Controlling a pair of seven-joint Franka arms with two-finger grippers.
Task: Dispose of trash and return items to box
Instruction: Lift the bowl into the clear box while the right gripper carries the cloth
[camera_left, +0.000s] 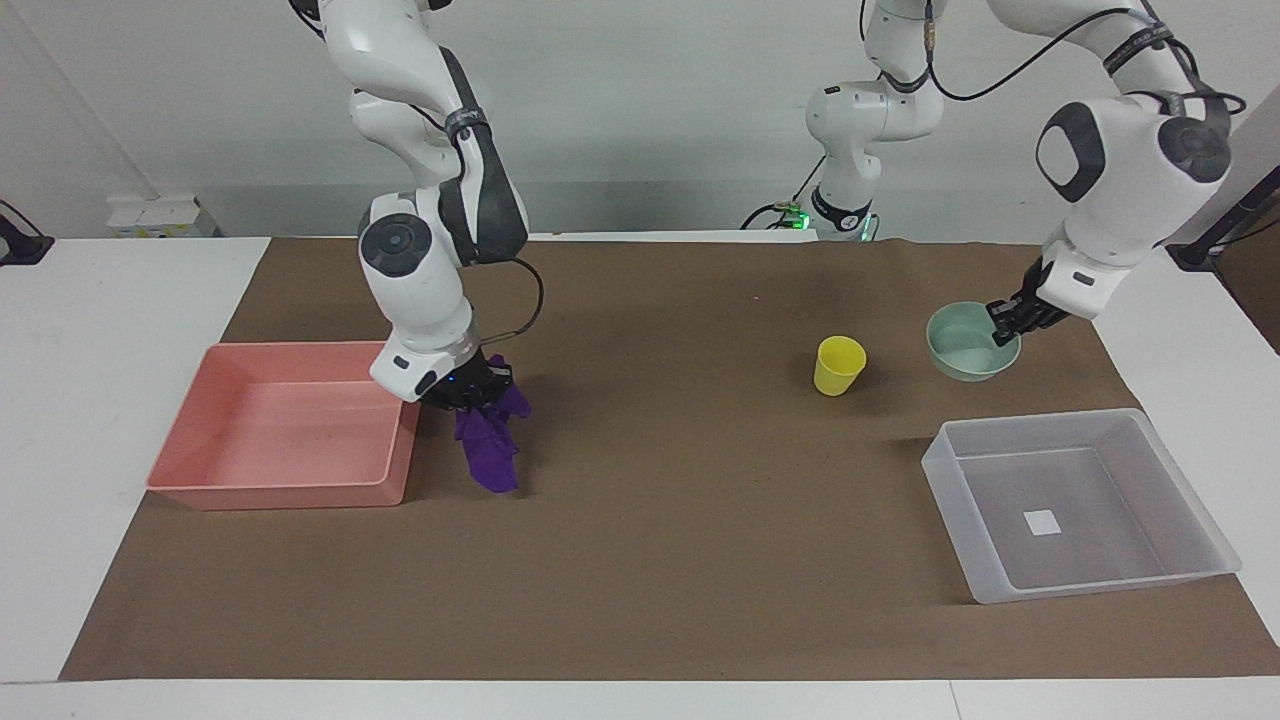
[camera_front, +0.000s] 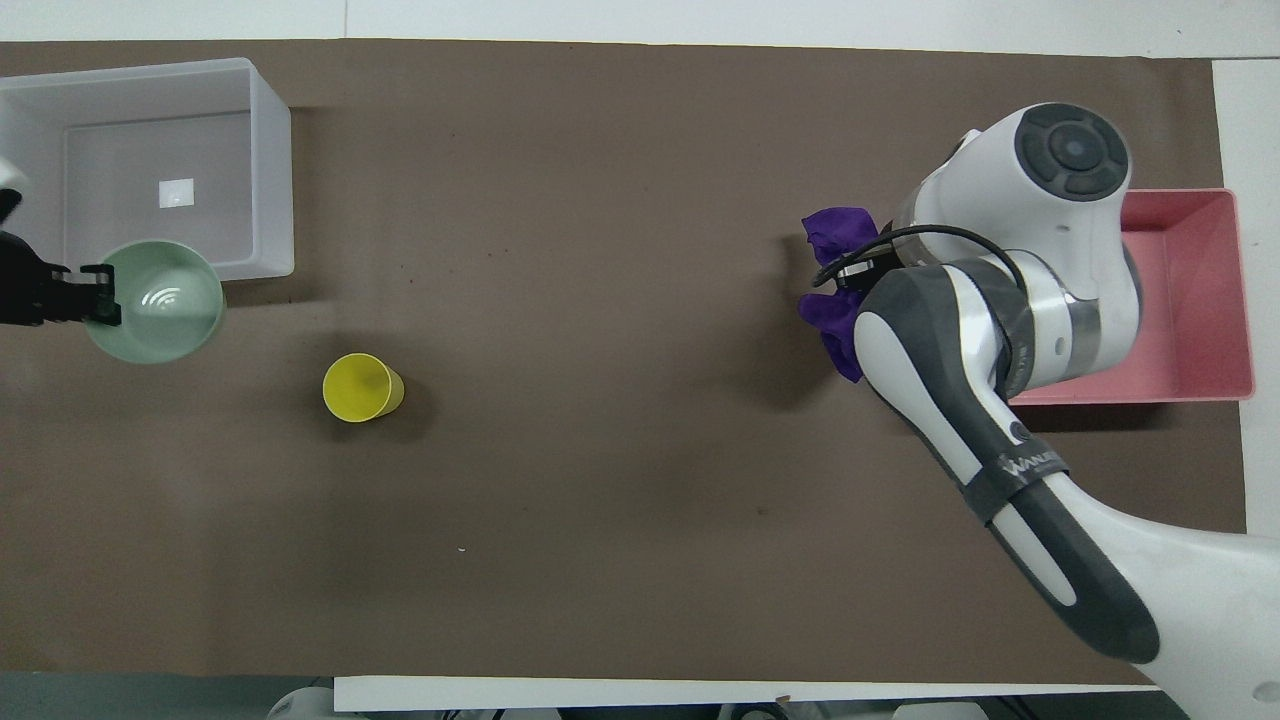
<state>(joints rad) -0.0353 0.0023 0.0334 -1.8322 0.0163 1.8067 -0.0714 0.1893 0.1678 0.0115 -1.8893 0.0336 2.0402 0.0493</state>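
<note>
1. Two loads aloft at once: purple rag (camera_left: 488, 440) pinched at its top by the right gripper (camera_left: 470, 395), mint bowl (camera_left: 971, 342) pinched at its rim by the left gripper (camera_left: 1010, 322).
2. Rag hanging long axis downward from the shut fingers, lower end close to the brown mat (camera_left: 650, 560) on the table (camera_left: 100, 300), whether clear of it or touching not readable; just beside the pink tray (camera_left: 190, 485), outside the tray wall nearest it.
3. Likely next for the rag: across toward the right arm's end of the table, with enough height for the dangling tail to clear the tray wall. Risk, as a judgement: tail catching on the rim and draping over it.
4. Bowl held roughly level in the air, fingers closed across the rim on the side toward the left arm's end of the table. In the overhead view, overlapping the clear box's (camera_front: 270, 150) near wall; judged from the facing view, not yet over the box floor.
5. Probable bowl move: away from the robots until over the white label (camera_left: 1041, 522), then down and release.
6. Yellow cup (camera_left: 838, 365) upright on the mat, untouched, apart from the box and from both grippers; left arm the nearer one for it afterwards.
</note>
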